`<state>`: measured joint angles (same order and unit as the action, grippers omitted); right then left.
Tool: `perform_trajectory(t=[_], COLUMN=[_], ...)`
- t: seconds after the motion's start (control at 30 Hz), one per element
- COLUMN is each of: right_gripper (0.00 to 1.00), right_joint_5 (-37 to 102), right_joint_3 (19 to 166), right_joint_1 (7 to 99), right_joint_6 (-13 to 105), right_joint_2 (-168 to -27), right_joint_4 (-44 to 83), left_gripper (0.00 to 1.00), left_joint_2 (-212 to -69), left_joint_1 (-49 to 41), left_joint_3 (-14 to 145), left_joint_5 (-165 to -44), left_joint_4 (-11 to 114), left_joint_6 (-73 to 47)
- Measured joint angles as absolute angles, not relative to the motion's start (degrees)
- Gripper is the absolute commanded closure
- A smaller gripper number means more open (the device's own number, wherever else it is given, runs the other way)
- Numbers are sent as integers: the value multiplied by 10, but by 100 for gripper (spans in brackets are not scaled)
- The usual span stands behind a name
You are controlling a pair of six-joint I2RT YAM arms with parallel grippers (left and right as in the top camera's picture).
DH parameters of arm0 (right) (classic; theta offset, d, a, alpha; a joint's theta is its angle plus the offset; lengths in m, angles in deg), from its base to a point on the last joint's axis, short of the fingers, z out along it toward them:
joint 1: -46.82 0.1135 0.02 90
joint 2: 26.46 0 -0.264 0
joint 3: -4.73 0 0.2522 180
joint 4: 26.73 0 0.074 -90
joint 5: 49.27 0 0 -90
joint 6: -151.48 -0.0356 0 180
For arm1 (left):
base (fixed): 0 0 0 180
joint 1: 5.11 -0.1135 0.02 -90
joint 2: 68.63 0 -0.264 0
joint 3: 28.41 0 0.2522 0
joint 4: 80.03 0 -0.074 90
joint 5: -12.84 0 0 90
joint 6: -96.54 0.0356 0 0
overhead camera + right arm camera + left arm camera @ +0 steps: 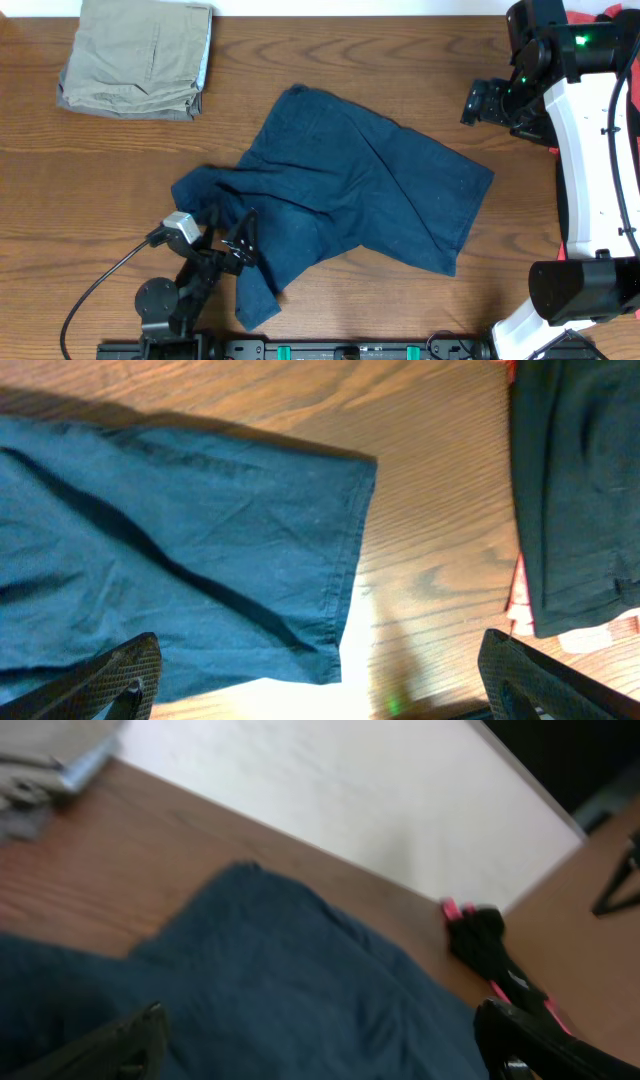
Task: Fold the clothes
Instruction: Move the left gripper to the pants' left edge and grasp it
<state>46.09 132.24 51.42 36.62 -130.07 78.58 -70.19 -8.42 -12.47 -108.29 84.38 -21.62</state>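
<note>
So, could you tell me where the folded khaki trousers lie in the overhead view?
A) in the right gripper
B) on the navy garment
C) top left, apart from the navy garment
C: the khaki trousers lie folded at the top left, with bare table between them and the navy garment.

Even light from above keeps the overhead view sharp, with soft shadows beside the clothes (350, 180). The left wrist view is blurred throughout. The right wrist view shows white glare on the surface (430, 510).
</note>
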Motion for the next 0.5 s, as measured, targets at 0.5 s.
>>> perform_trajectory(t=[0.5], right_gripper=[1], right_joint_5=[417], right_joint_3=[1323], right_joint_1=[522], right_joint_6=[427], right_joint_2=[-1301], right_joint_4=[781], left_gripper=[2], left_joint_2=[-1140], left_joint_1=[-84], left_joint_3=[288], left_joint_5=[-997], left_joint_4=[420], left_joint_6=[-62])
